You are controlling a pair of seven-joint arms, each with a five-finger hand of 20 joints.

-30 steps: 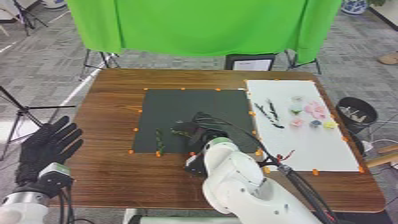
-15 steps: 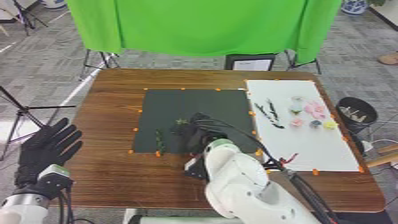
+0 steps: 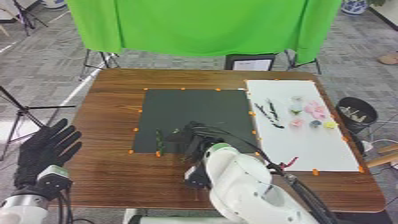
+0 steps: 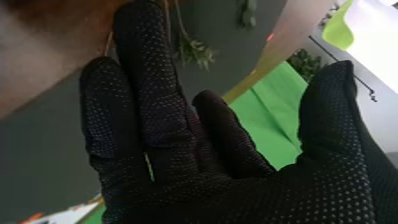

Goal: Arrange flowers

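Green sprig (image 3: 160, 141) lies unmoved on the left part of the black mat (image 3: 200, 102); another leafy sprig (image 4: 197, 51) shows beyond the fingers. Right hand (image 4: 231, 197) has just drawn back slightly towards the near edge; reads as easing off placed greenery, flowers (image 3: 314, 108) on the white sheet (image 3: 306, 155) probably next. Its fingers extended, thumb wide of them, nothing visibly gripped. Left hand (image 3: 44, 150) beside the table, fingers spread.

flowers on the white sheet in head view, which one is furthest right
The yellow flower, the only one that colour, just right of the blue-grey flower.
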